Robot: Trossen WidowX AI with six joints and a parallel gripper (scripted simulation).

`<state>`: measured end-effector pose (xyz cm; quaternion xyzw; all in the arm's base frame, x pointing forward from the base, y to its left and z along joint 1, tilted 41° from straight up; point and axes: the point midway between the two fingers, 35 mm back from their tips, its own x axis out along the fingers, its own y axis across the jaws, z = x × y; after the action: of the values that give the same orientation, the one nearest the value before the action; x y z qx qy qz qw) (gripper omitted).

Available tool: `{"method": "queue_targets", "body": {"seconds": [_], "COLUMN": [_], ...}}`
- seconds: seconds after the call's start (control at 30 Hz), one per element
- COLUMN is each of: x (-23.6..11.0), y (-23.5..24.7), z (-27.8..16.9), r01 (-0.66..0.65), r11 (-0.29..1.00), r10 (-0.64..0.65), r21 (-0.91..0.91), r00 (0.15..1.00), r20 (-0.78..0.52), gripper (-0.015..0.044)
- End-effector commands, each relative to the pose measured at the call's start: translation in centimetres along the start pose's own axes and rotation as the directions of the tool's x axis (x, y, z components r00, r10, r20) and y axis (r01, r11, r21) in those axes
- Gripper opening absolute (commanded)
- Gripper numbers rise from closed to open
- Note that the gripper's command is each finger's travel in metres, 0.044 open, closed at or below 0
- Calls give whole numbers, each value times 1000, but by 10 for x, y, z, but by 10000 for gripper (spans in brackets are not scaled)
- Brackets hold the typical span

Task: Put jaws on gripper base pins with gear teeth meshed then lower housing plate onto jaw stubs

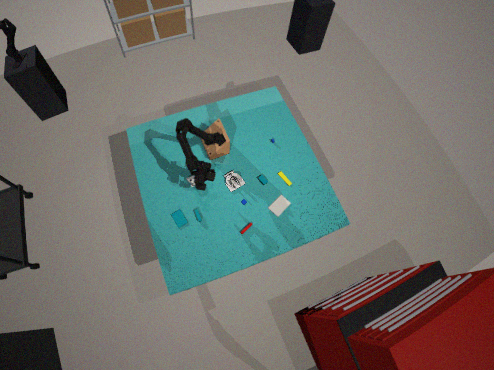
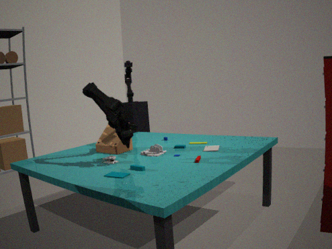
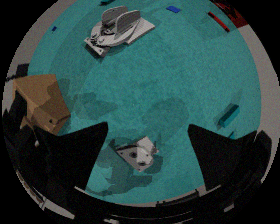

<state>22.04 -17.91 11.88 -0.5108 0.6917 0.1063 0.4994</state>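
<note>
the tool [image 1: 202,183] [image 2: 128,143] [image 3: 149,127], fingers wide apart, hung above the housing plate [image 1: 191,180] [image 2: 110,159] [image 3: 140,153], which lay between its fingertips' lines

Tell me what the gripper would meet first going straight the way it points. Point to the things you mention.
Most likely the small pale housing plate [image 1: 191,180] [image 2: 110,159] [image 3: 140,154], seen between the open gripper's [image 1: 201,188] [image 2: 128,144] [image 3: 148,128] fingertips in the wrist view; the fingers might straddle it and reach the tabletop first, as depth is unclear.

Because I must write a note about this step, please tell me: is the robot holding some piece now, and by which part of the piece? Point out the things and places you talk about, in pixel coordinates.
Nothing is held: the hand [image 1: 201,188] [image 3: 149,127] is open above the small grey-white piece [image 3: 140,154], which lies on the table.
</note>
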Motion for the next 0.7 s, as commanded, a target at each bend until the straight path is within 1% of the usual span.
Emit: {"method": "queue_targets", "body": {"seconds": [0.0,0.33,0.67], "x": [-3,-10,-18], "y": [1,7,16], "z": [-13,-47,-80], "r01": [6,22,52], "r11": [993,911,744], "r10": [-6,-14,-22], "r21": [116,411,666], "r00": [1000,1000,998], "r20": [-1,-23,-54], "gripper": [440,440,440]}}
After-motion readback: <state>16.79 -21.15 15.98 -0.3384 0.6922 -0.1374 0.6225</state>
